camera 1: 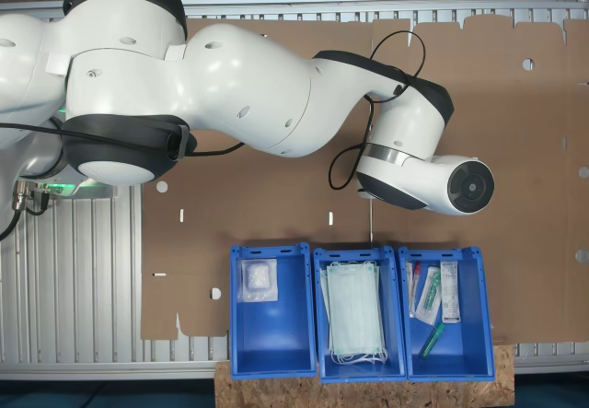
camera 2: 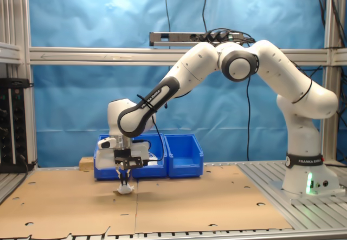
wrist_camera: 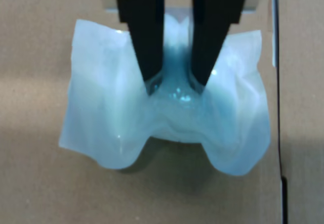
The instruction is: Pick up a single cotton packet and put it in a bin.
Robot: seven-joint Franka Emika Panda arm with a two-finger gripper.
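Gripper (wrist_camera: 174, 82) pinches the cotton packet (wrist_camera: 101, 113) at its middle, fingers (wrist_camera: 147, 47) nearly closed, the packet bunched between them. In the second exterior view the packet (camera 2: 125, 189) sits at or just off the cardboard sheet (camera 2: 190, 202), on the near side of the blue bins (camera 2: 184, 156). Judged light, soft and crushable: both edges flare and droop either side of the pinch. The wrapper looks smooth, so slip seems possible; the central hold suits it.
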